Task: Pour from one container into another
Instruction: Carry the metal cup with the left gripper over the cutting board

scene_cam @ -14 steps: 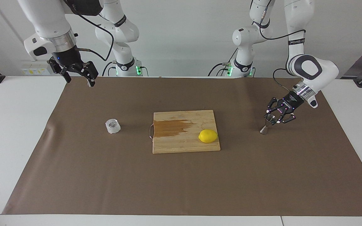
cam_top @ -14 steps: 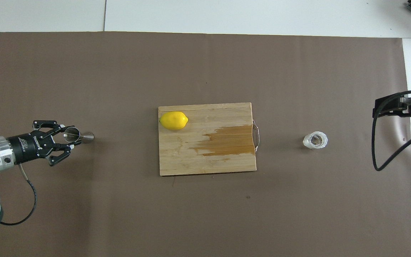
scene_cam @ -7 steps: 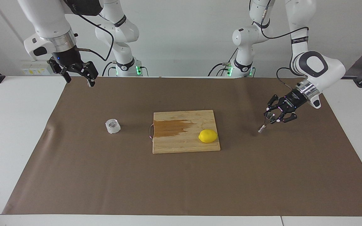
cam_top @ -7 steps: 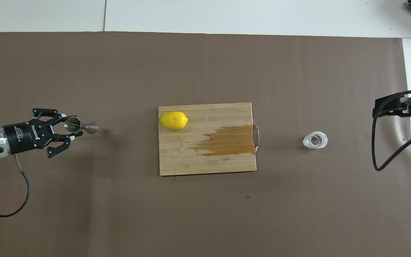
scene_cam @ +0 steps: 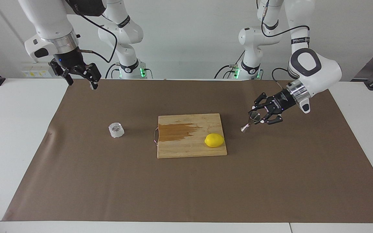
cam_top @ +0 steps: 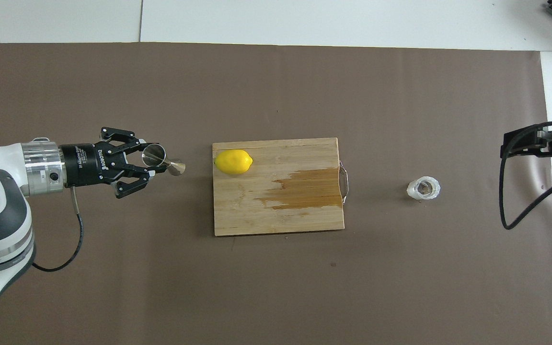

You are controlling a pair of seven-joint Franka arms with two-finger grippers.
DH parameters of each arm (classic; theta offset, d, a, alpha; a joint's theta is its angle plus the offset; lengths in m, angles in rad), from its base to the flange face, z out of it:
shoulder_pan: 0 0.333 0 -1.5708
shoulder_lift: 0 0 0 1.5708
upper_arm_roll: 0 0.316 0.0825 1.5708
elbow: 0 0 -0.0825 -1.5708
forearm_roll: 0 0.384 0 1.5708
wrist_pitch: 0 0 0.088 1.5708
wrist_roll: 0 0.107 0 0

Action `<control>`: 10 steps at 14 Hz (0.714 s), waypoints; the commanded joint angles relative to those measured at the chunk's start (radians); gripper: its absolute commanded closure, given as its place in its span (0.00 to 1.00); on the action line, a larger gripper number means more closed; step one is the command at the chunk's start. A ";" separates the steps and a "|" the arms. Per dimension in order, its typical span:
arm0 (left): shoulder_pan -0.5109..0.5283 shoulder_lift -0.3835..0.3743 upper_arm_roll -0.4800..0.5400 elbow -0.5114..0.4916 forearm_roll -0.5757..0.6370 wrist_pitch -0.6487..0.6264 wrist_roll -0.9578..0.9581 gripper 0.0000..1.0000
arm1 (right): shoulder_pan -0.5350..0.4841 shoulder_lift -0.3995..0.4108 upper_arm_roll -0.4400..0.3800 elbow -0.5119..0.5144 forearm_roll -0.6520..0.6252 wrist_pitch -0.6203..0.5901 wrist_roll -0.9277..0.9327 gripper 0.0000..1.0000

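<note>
1. The left end effector [scene_cam: 255, 118] is pinched on the upper cone of the steel jigger [scene_cam: 248, 124], carrying it tilted in the air over the brown mat [scene_cam: 186, 181] just beside the lemon end of the cutting board [scene_cam: 180, 149]
2. The glass cup [scene_cam: 116, 130] stands upright on the mat toward the right arm's end of the worktop, well apart from the jigger, with the board between them
3. The right end effector [scene_cam: 82, 77] waits high over the mat's right-hand edge, its fingers spread and holding nothing
4. Handling, as a judgement: the jigger looks light and rigid, but its polished cones are slippery, so the narrow waist gives the surest hold
5. The cup looks heavier for its size and breakable; its ribbed sides should give good purchase, best taken across the middle of the wall
6. A lemon [scene_cam: 214, 140] lies on the board beside a dark wet-looking stain [scene_cam: 176, 131]
</note>
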 commanded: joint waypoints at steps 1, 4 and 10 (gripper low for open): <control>-0.087 0.017 0.014 0.032 -0.090 0.082 -0.064 1.00 | -0.014 -0.005 -0.001 0.004 0.031 -0.013 -0.026 0.00; -0.226 0.025 0.014 0.044 -0.111 0.241 -0.147 1.00 | -0.016 -0.005 -0.004 0.004 0.031 -0.013 -0.026 0.00; -0.534 0.075 0.014 0.032 -0.360 0.704 -0.229 1.00 | -0.014 -0.005 -0.004 0.004 0.031 -0.013 -0.026 0.00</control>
